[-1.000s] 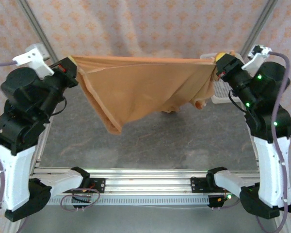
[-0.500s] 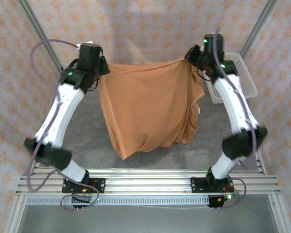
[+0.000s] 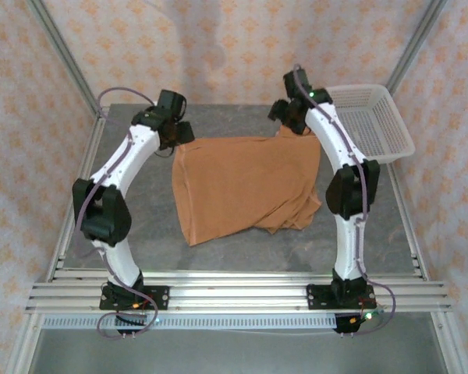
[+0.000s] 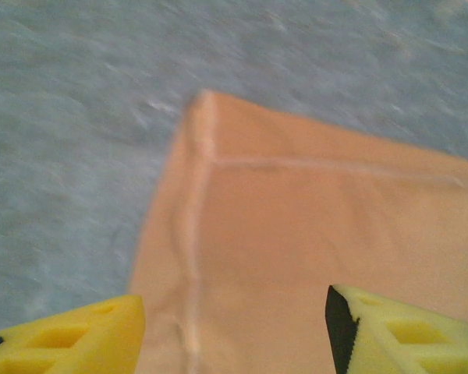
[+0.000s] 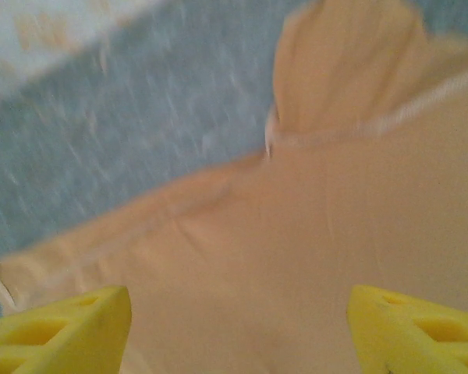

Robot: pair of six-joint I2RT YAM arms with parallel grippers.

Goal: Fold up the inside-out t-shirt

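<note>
Shirt (image 3: 242, 183) lay on the table (image 3: 218, 117), between the two arms, with its far edge running from one gripper to the other. One second before, it had been held taut in the air. Half a second before, it had hung as a sheet from both grippers. It had since been lowered to the surface and let go.

Left gripper (image 3: 179, 131) stood at the far left corner of the cloth. In the left wrist view its fingers (image 4: 78, 331) were spread wide with nothing between them, and the hem corner (image 4: 207, 105) lay flat on the table ahead of them.

The left and centre of the shirt were spread smooth. The near right part was bunched in overlapping folds.

Right gripper (image 3: 285, 117) stood at the far right corner. Its fingers (image 5: 405, 327) were likewise wide apart and held nothing, with the cloth lying below them.

Basket (image 3: 370, 117) stood to the right, apart from the shirt.

Assessment: the lay-out step appeared complete and folding had not yet begun. The bunched near right part probably needed flattening before the first fold.
</note>
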